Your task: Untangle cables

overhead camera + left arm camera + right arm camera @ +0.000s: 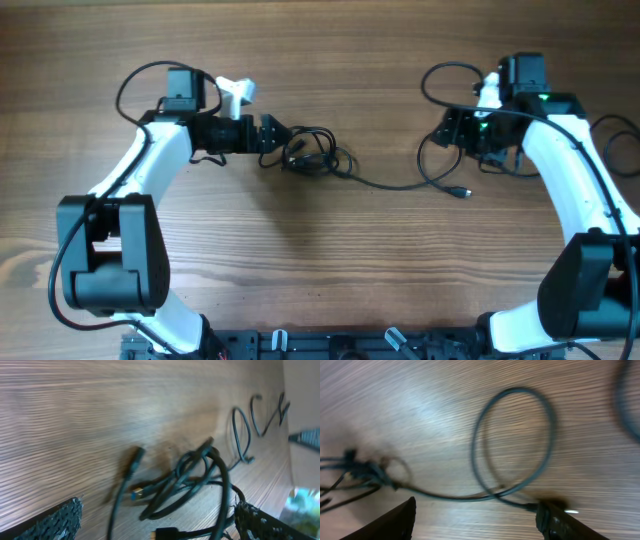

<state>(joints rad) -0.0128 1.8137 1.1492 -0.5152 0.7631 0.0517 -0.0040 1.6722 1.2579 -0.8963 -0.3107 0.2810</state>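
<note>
Where the knotted cables [315,155] lie near the tabletop's [320,270] middle, the left hand [283,142] gapes just beside them. One strand loops under the right hand [441,130], also spread apart.

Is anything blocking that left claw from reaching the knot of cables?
Nothing visible does. The left gripper is open right at the edge of the knot of cables, with no other object between them on the table.

We see a counter [330,270] of warm brown wood filling every view, its grain running left to right under the overhead camera. Soft light leaves a pale sheen [427,407] on the boards. Past the counter's edge lies a blurred pale surface [305,385].
</note>
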